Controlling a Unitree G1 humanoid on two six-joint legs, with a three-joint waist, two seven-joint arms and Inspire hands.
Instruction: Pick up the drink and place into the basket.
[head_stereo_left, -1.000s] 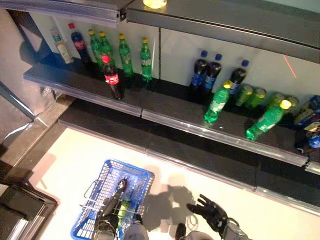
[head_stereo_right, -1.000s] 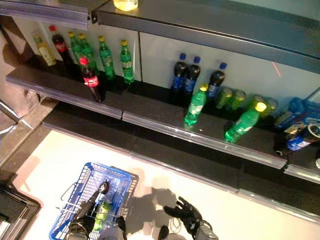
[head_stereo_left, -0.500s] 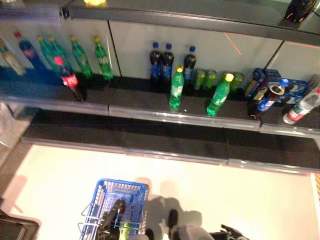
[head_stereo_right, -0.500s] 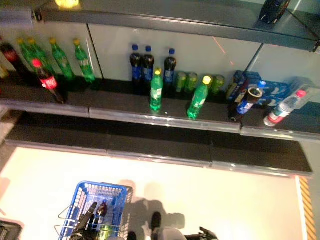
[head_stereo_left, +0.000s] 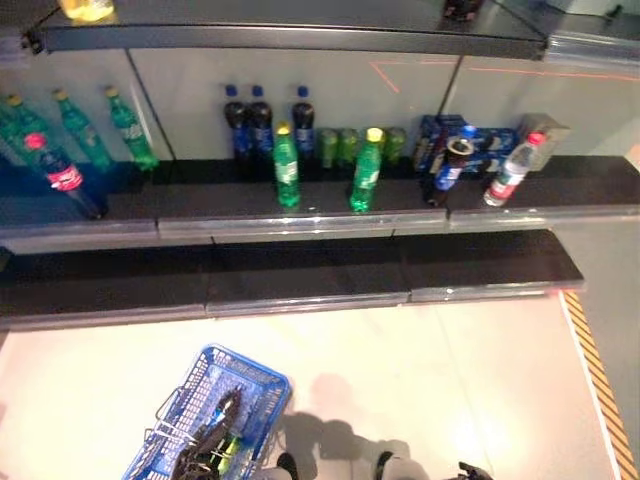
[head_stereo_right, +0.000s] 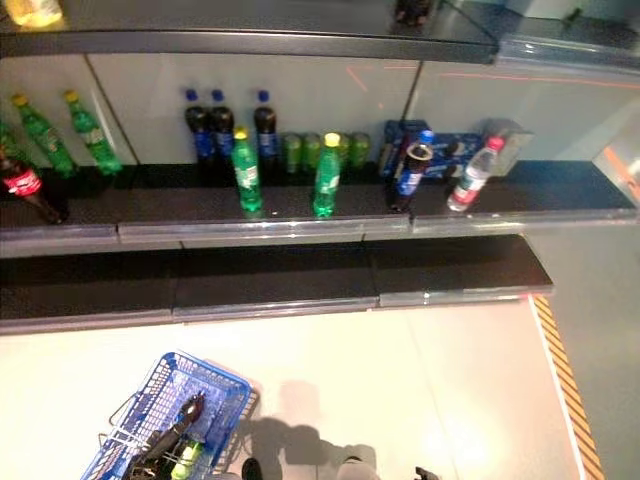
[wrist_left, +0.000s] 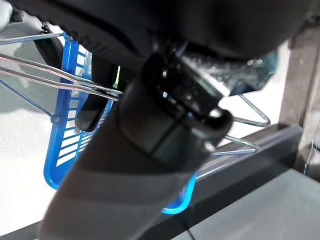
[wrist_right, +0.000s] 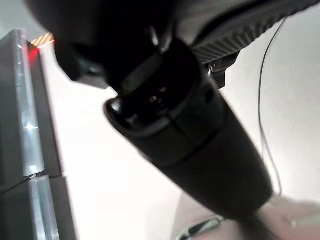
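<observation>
A blue wire basket (head_stereo_left: 268, 392) hangs at the lower left, its blue rim (wrist_left: 62, 150) also close in the left wrist view. My left hand (head_stereo_left: 215, 430) is curled round the basket's metal handles (wrist_left: 60, 80). A green bottle (head_stereo_left: 229, 452) lies inside the basket beside that hand. On the shelf stand more drinks: two green bottles (head_stereo_left: 286, 166) (head_stereo_left: 366, 170) at the front edge and dark blue-capped bottles (head_stereo_left: 258, 120) behind. My right hand (wrist_right: 170, 125) is low over the pale floor and only just shows at the bottom edge (head_stereo_left: 468, 470), holding nothing I can see.
A long dark shelf (head_stereo_left: 330, 215) runs across, with a lower ledge (head_stereo_left: 300, 275) in front of it. On it stand a red-label cola (head_stereo_left: 62, 178), green cans (head_stereo_left: 340, 145), a blue-label bottle (head_stereo_left: 452, 172) and a water bottle (head_stereo_left: 510, 172). A yellow-black floor stripe (head_stereo_left: 600, 380) marks the right.
The camera has swung right along the shelf, so the whole picture shifted left. The basket stays on my left hand. My right hand has sunk to the bottom edge.
</observation>
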